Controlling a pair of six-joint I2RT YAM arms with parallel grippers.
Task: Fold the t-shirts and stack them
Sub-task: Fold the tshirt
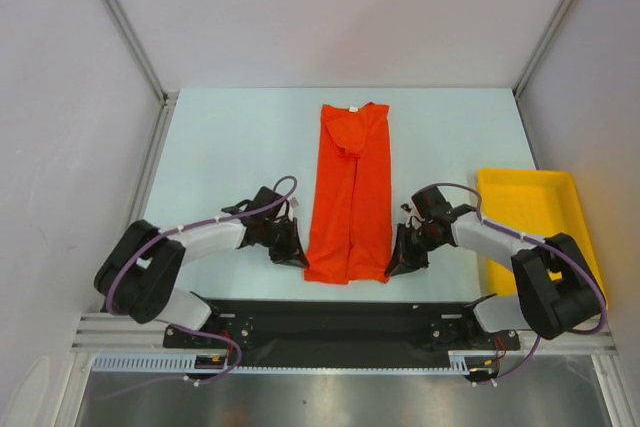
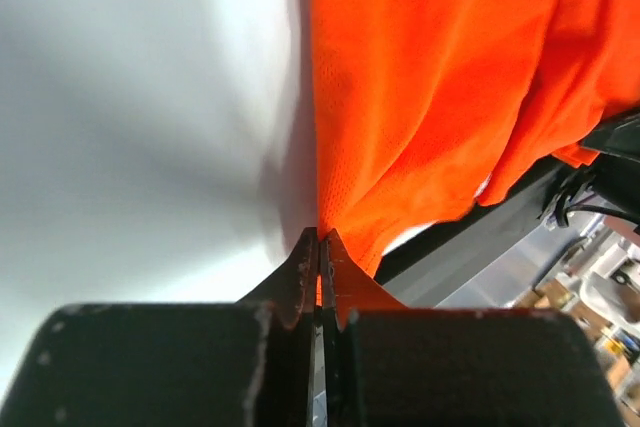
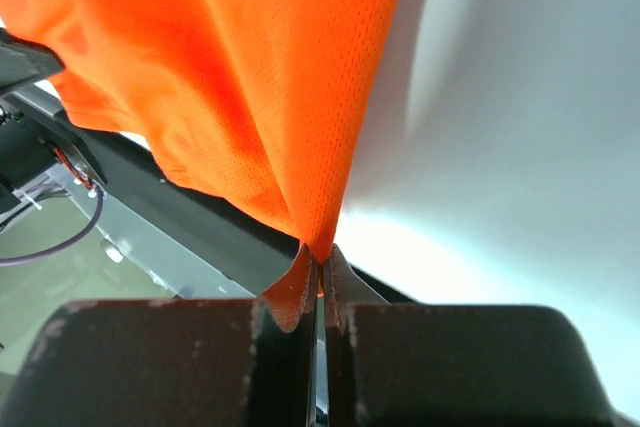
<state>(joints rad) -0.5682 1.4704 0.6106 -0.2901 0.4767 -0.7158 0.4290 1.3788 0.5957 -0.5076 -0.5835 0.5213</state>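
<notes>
At the middle of the pale tabletop (image 1: pixel 230 147), the orange-red t-shirt (image 1: pixel 348 197) lies as a long, narrow strip, both sides folded in toward a central seam line. Its round neck points to the far edge and its hem to the near edge, just short of the black mounting plate (image 1: pixel 340 322) that carries the two arm bases.

**Left arm.** The left tool (image 1: pixel 292 252) sits low at the near left corner of the hem. In the left wrist view its two fingers are pressed together with a thin sliver of orange fabric caught between the tips, so the tool is clenched on the t-shirt. From the pinch the cloth fans away in soft folds, with bare tabletop beside it.

**Right arm.** The right tool (image 1: pixel 397 265) mirrors this at the near right corner of the hem. In the right wrist view the fingers are likewise closed on a point of the mesh-textured fabric, which is gathered to a peak at the tips and spreads out beyond them. This tool is also clenched on the t-shirt.

**Surroundings.** A yellow tray (image 1: pixel 530 207) rests on the tabletop at the right side, well apart from the garment and behind the right forearm. Whether the pinched corners are raised off the tabletop cannot be told from the overhead view.
</notes>
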